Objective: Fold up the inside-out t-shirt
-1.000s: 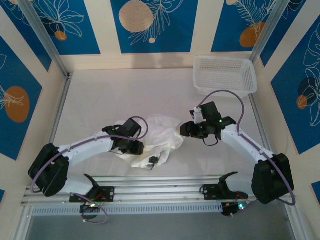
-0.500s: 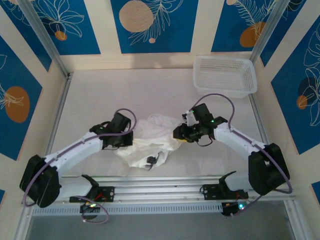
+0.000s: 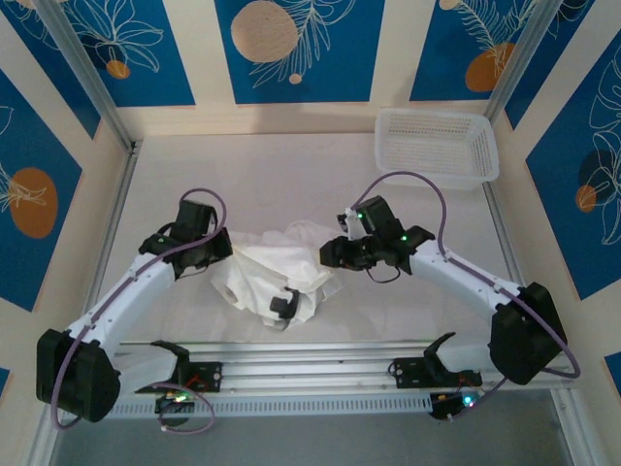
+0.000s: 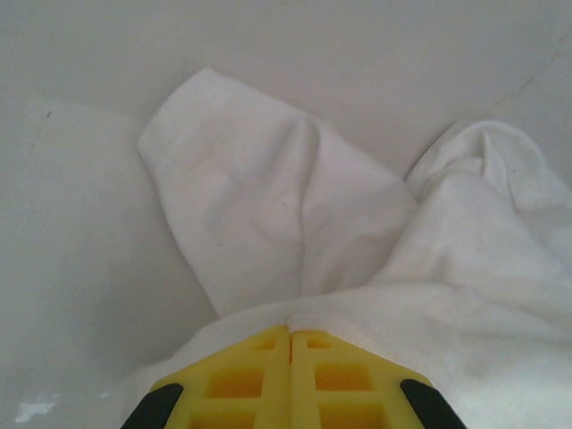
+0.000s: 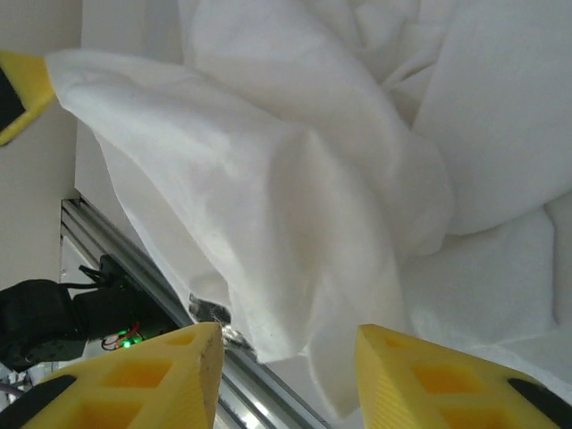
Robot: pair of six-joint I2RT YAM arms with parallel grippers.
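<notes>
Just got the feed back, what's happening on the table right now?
Both arms are at the crumpled white t-shirt. The left gripper has its fingers shut on cloth at the shirt's left side. The right gripper is at the shirt's right side, its fingers apart with cloth hanging in front of them, apparently not clamped. The shirt is bunched up and no fold is made yet.

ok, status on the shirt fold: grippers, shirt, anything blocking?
Left gripper shut on t-shirt edge. Right gripper open, at its other side. Cloth bunched, not yet folded. Basket far right, apart.

White table (image 3: 291, 184): crumpled white t-shirt (image 3: 260, 274) near centre, toward front; white mesh basket (image 3: 435, 146) in far right corner.
</notes>
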